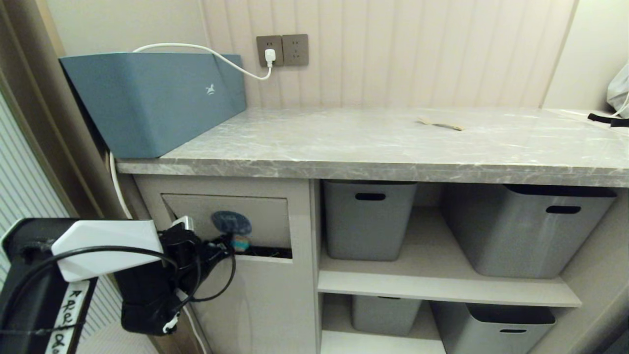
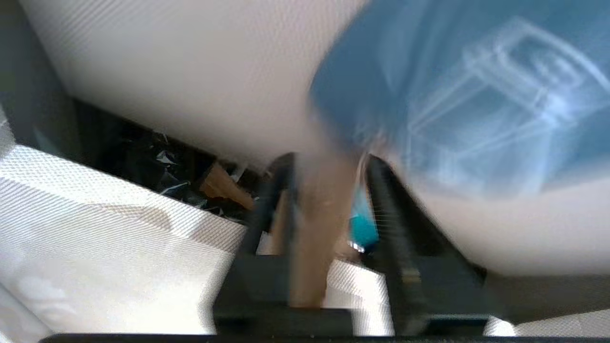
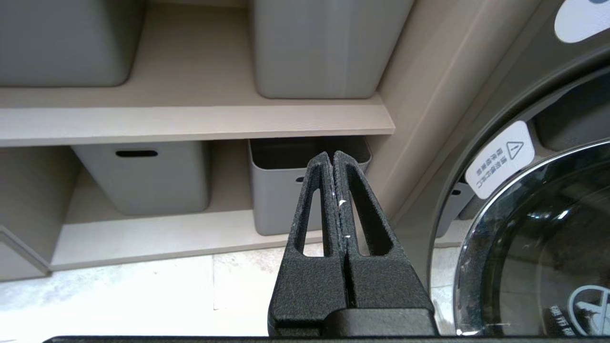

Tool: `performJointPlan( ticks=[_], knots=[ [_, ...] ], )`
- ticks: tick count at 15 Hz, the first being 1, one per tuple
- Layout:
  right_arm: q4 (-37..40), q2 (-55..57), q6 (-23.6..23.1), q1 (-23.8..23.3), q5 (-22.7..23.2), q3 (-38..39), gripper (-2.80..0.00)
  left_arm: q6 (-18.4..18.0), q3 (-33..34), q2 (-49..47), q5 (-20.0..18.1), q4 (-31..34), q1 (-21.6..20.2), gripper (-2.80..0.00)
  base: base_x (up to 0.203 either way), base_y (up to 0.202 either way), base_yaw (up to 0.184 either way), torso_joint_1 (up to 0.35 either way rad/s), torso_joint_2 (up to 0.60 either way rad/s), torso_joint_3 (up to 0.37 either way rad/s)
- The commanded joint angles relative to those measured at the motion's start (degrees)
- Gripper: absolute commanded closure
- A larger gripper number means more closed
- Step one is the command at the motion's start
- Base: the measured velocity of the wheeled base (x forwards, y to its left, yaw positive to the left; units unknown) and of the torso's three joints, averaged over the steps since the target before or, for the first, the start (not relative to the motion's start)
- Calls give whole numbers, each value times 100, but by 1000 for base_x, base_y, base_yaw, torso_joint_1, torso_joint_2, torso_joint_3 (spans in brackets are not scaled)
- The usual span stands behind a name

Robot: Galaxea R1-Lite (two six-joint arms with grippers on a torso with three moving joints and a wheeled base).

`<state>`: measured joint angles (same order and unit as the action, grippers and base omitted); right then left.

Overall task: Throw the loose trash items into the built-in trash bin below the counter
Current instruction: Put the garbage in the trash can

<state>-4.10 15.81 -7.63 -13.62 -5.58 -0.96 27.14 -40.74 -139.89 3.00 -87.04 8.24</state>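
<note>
The built-in trash bin's flap, with its round blue sticker, is pushed inward under the counter, leaving a dark slot at its lower edge. My left gripper is at that slot. In the left wrist view its jaws stand apart around a blurred brown cardboard scrap with a teal side. Another brown scrap lies inside on the black bag. A thin tan scrap lies on the counter at the back right. My right gripper is shut and empty, parked low before the shelves.
A long blue-teal box with a white cable stands at the counter's left end. Grey tubs fill the shelves right of the bin. A washing machine door is beside the right gripper. A ribbed panel is at far left.
</note>
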Motion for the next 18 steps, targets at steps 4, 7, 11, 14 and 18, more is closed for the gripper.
performJointPlan(
  ticks=[4, 7, 11, 14, 18],
  knots=[
    [-3, 18, 16, -1, -4, 0, 0, 19, 2, 38, 31, -62, -7, -280, 0, 0, 0, 0, 0, 0],
    [-3, 17, 70, -1, -4, 0, 0, 43, 82, 105, 34, -62, -5, -280, 0, 0, 0, 0, 0, 0],
    [-12, 18, 166, -1, -4, 0, 0, 54, 119, 110, 43, -62, -16, -280, 0, 0, 0, 0, 0, 0],
    [-12, 18, 157, -1, -4, 0, 0, 84, 324, 218, 36, -62, 8, -280, 0, 0, 0, 0, 0, 0],
    [-21, 18, 157, -1, -4, 8, 0, 312, 1703, 967, 46, -62, 279, -280, 0, 0, 0, 0, 0, 0]
  ],
)
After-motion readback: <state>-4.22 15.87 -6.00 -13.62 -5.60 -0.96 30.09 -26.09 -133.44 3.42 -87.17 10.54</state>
